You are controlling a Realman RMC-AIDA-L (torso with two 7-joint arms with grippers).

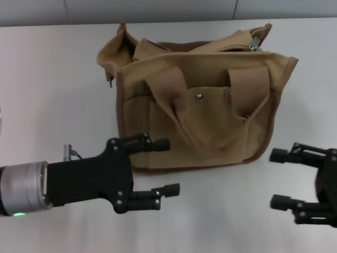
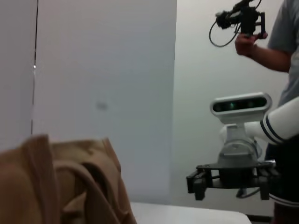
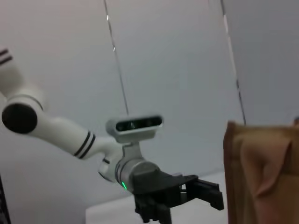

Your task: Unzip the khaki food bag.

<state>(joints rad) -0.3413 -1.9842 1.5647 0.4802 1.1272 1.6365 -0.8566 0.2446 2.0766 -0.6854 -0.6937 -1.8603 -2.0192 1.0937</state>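
Observation:
The khaki food bag (image 1: 200, 100) stands on the white table (image 1: 47, 79), a tan canvas tote with two webbing handles, brown piping and a front pocket with a metal snap (image 1: 199, 96). Its zipper pull (image 1: 254, 45) shows at the top right end. My left gripper (image 1: 167, 167) is open, low at the bag's front left corner, apart from it. My right gripper (image 1: 279, 179) is open, to the right of the bag's front right corner. The bag also shows in the left wrist view (image 2: 60, 182) and in the right wrist view (image 3: 264, 172).
In the left wrist view the right gripper (image 2: 231, 182) shows farther off, with a person (image 2: 275, 51) holding a camera behind it. In the right wrist view the left gripper (image 3: 182, 196) shows farther off. Grey wall panels stand behind the table.

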